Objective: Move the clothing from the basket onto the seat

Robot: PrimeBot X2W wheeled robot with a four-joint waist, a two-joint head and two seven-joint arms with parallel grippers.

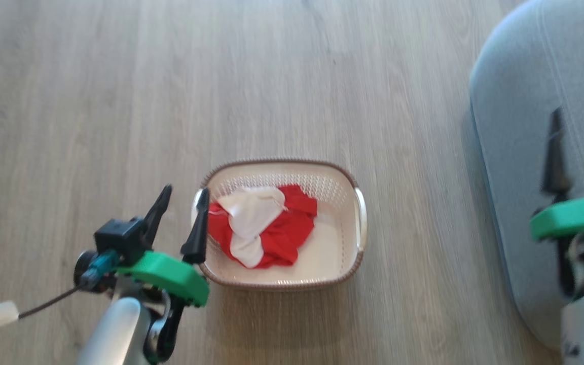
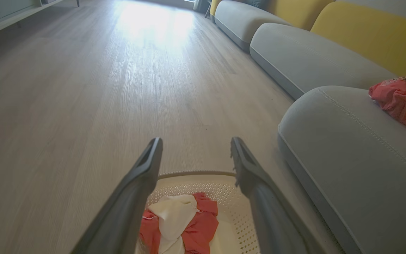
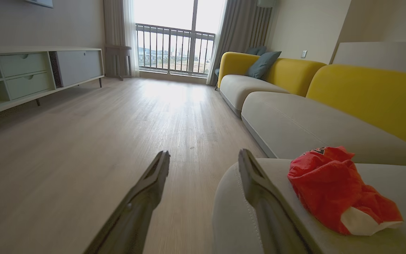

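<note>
- The basket (image 1: 360, 223) is standing on the wooden floor (image 1: 94, 101), apart from the seat (image 1: 515, 152), which is lying off to the robot's right.
- The clothing (image 1: 277, 235), a crumpled red heap with a white panel on top, is lying inside the basket. It is bunched toward the basket's left half, and the right part of the basket's bottom is showing bare.
- A second red garment (image 3: 330, 187) with a white edge is resting on the seat. The lettering near its top is showing too small to read.
- The left gripper (image 1: 185, 191) is hovering at the basket's left end, its fingers spread wide and holding nothing.
- In the head view one of its fingers is overlapping the basket's left rim, but I cannot tell whether it is touching.
- The right gripper (image 1: 582, 111) is hanging over the seat near its rounded edge, jaws standing fully apart and gripping nothing.
- In the right wrist view the garment is lying just beside that gripper's right-hand finger, not touching it.
</note>
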